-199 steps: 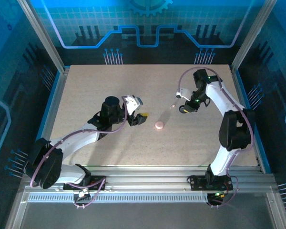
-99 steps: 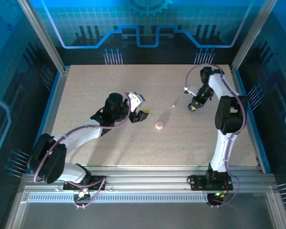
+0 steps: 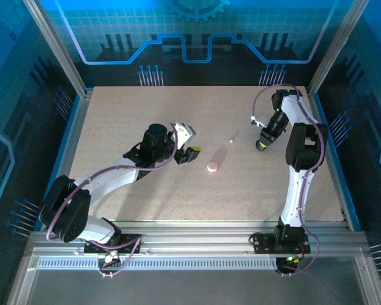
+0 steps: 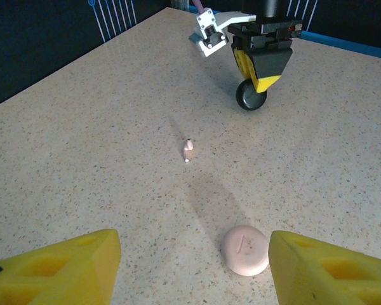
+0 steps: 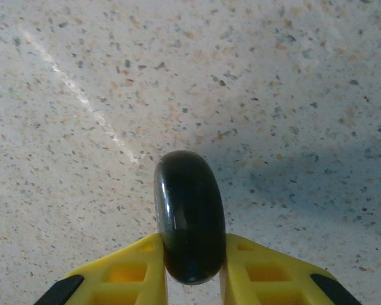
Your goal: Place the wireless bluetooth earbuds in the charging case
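A pale pink round charging case (image 4: 244,250) lies flat on the speckled table (image 3: 146,114), just inside the right finger of my open left gripper (image 4: 192,246). From above, the left gripper (image 3: 187,143) sits a little left of that pink case (image 3: 212,167). One tiny pale pink earbud (image 4: 188,150) stands on the table beyond it, and from above this earbud (image 3: 230,140) lies between the two grippers. My right gripper (image 5: 190,257) is shut on a black round charging case (image 5: 190,216), held on edge just above the table at the back right (image 3: 261,145).
Blue walls and metal frame posts (image 3: 63,57) ring the table. A faint pale scratch (image 5: 82,95) crosses the surface under the right gripper. Open tabletop spreads along the front and at the far left.
My right arm has swung right and down, carrying the black case away from the pink earbud. The left gripper has crept slightly right, toward the pink case.
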